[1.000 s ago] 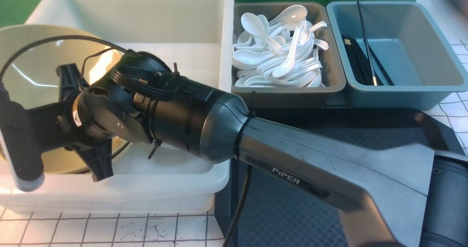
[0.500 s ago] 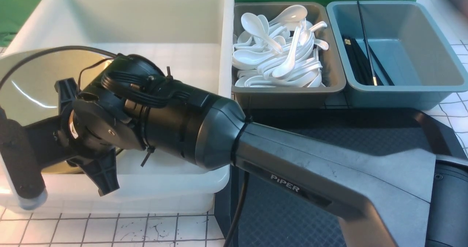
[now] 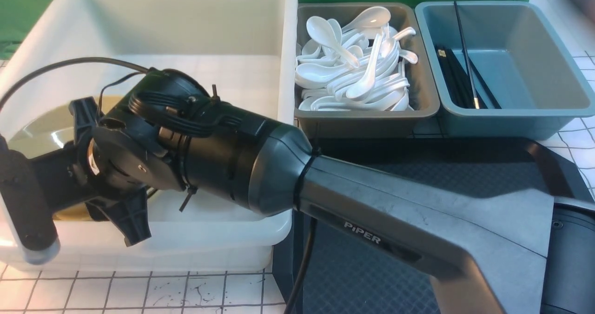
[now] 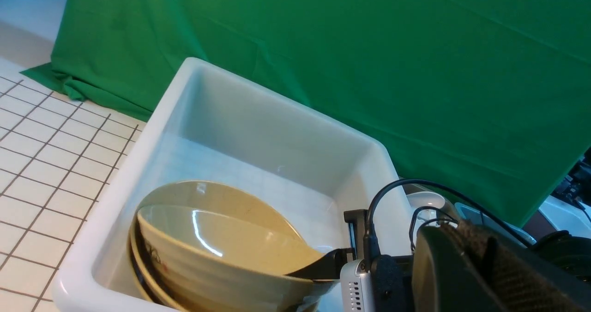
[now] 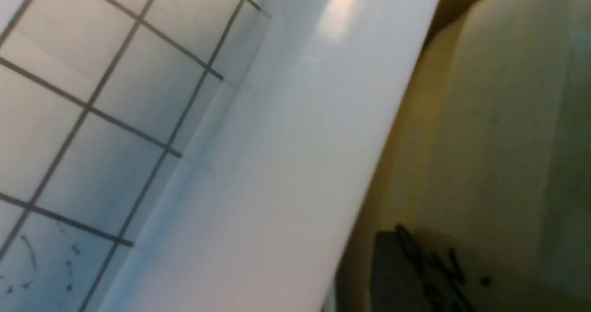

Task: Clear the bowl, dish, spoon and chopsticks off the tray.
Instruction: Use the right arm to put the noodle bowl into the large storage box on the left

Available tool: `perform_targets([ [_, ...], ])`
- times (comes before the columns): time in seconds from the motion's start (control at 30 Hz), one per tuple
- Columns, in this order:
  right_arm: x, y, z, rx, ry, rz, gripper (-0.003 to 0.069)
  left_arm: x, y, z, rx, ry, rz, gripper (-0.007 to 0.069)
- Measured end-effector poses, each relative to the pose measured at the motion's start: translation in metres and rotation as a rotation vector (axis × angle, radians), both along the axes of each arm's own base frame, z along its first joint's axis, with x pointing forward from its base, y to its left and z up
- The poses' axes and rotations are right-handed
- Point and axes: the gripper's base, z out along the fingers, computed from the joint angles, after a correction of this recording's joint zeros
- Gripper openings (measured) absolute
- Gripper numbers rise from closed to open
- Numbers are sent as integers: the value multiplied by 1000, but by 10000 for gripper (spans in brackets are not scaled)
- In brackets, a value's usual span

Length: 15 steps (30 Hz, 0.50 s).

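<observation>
The mustard-tan bowl lies low in the white tub, tilted on another bowl of the same kind. My right arm reaches across into the tub. Its gripper is open at the bowl's near rim, with one dark finger over the rim. In the right wrist view the bowl fills the space beside the tub wall. The dark tray is bare where it shows. Chopsticks lie in the blue-grey bin. The dish is out of view, and so is my left gripper.
A grey bin behind the tray holds several white spoons. The blue-grey bin stands to its right. A green cloth hangs behind the tub. My right arm crosses over the tray's left part.
The bowl stood high and tilted in my right gripper; now it has dropped down into the tub. The arm lowered slightly, then stayed still as the jaws let go.
</observation>
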Motion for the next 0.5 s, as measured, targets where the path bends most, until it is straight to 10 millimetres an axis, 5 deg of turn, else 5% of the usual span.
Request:
perform_targets([
  [0.23,-4,-7,8,-19,59,-57,457,0,0,0,0,0,0,-1],
  [0.5,-25,-30,59,-51,127,-107,465,0,0,1,-1,-11,-4,-1],
])
